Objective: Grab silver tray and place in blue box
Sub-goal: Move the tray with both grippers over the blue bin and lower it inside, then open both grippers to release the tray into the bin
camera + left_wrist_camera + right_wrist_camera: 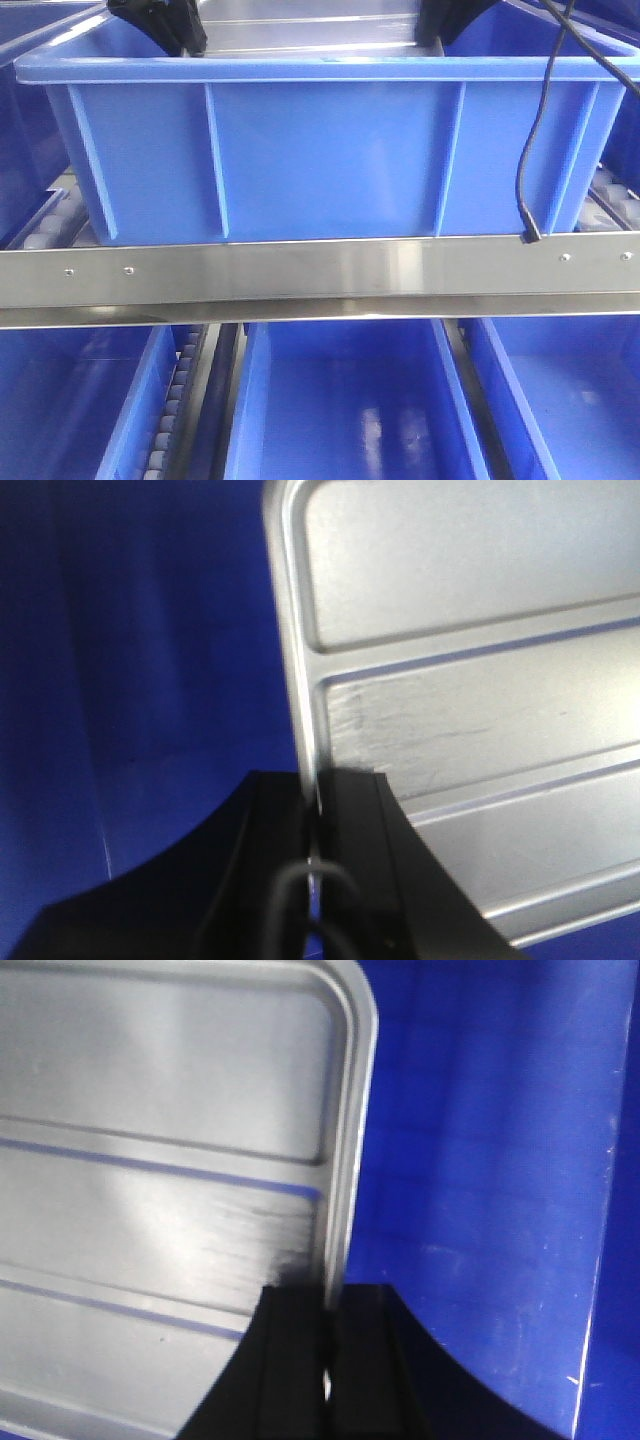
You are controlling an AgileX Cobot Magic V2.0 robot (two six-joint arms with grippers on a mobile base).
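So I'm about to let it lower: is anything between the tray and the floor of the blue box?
Nothing visible. Both grippers, left and right, pinch the silver tray by opposite rims, with only bare blue box surface showing around it. Directly under the tray is hidden.

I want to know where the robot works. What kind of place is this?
Probably a warehouse or factory sorting line. Big blue box sits on a steel rail with rollers beside it, more blue bins below. Both grippers hold a silver tray.

Silver tray (pixel 480 730) with two ridges, blue box (pixel 320 160), black hands.
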